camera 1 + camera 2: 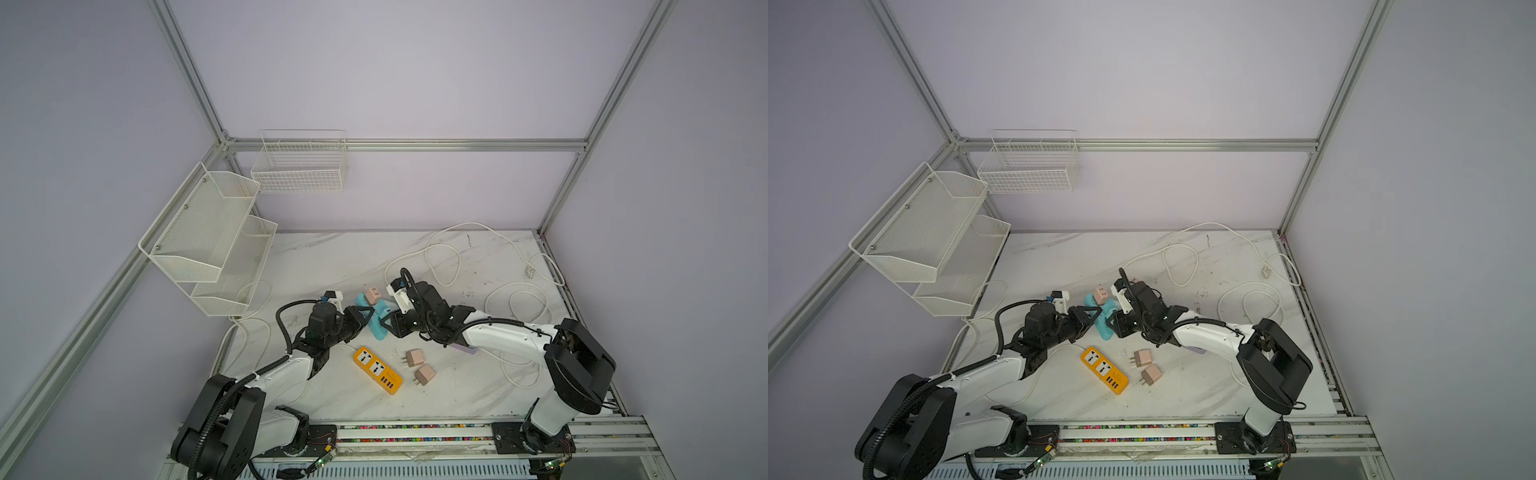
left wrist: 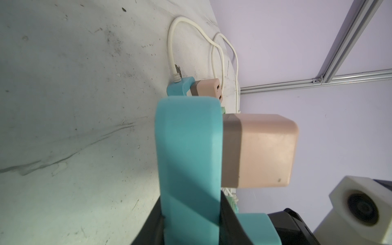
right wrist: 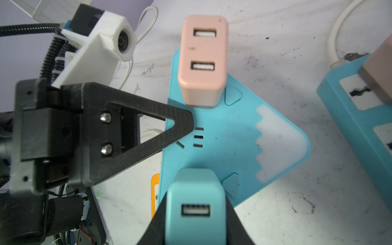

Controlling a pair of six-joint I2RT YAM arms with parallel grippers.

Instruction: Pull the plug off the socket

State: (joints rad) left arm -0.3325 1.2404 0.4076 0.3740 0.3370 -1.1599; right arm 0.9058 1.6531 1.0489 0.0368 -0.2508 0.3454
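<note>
The socket (image 3: 222,137) is a teal power strip held up above the marble table, seen in both top views (image 1: 376,330) (image 1: 1104,330). My left gripper (image 2: 192,218) is shut on the socket's edge (image 2: 188,159), one finger (image 3: 148,131) lying on top. A light teal plug (image 3: 195,207) with one USB port stands on the near end of the socket's face. My right gripper (image 3: 195,222) is shut on it. Its prongs are hidden. A pink plug (image 3: 203,59) (image 2: 261,150) (image 1: 372,296) sits in the socket's far end. The grippers (image 1: 365,316) (image 1: 384,322) face each other.
A second blue strip (image 3: 360,118) with a brownish plug (image 3: 379,78) lies beside the socket. An orange strip (image 1: 377,370) and two loose pink plugs (image 1: 414,357) (image 1: 424,375) lie near the front. White cables (image 1: 515,299) loop at the right. Wire shelves (image 1: 208,241) hang at the left.
</note>
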